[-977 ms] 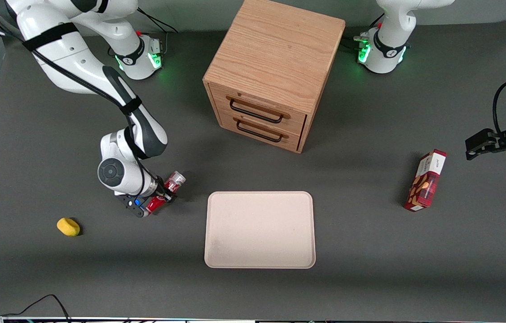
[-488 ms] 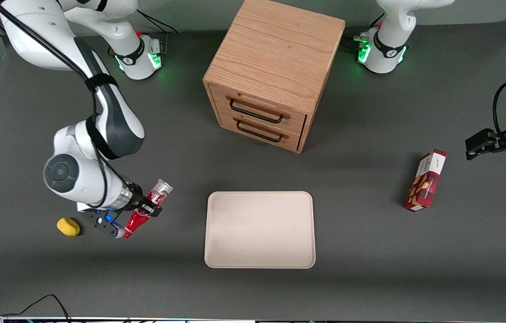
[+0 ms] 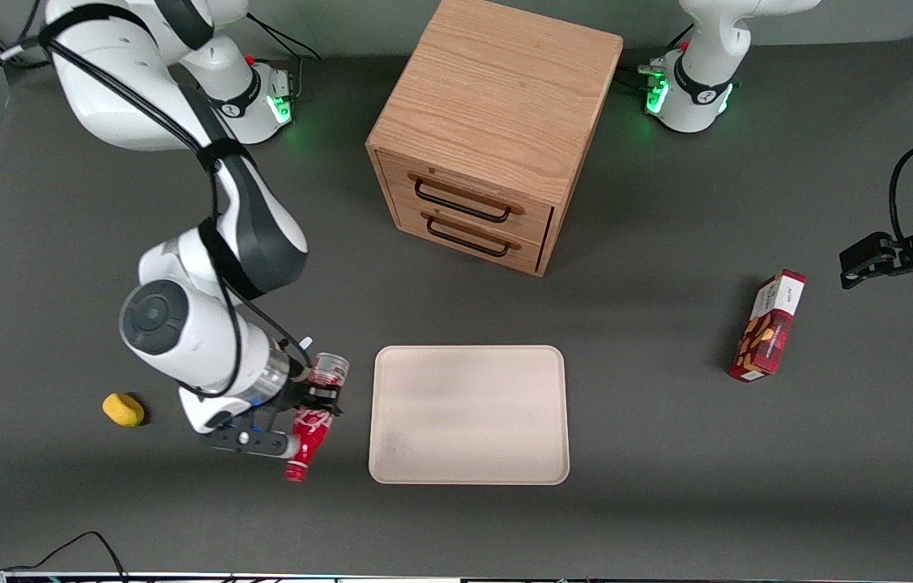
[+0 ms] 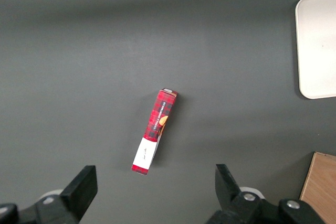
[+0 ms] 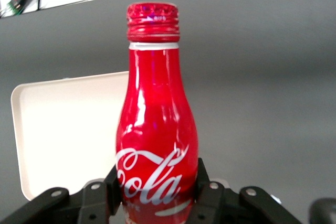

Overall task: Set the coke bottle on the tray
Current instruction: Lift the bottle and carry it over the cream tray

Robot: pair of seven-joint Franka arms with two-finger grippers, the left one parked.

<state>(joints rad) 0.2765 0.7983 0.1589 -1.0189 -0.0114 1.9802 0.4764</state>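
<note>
Coke bottle clamped in hand, lifted above tabletop, just beside tray edge. Carry sideways over tray middle, lower gently, then release.

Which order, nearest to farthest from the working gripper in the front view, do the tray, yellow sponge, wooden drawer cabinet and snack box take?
From the gripper, shut on the coke bottle:
1. tray, beside it
2. yellow sponge, toward the working arm's end
3. wooden drawer cabinet, farther from the camera
4. snack box, toward the parked arm's end
</note>
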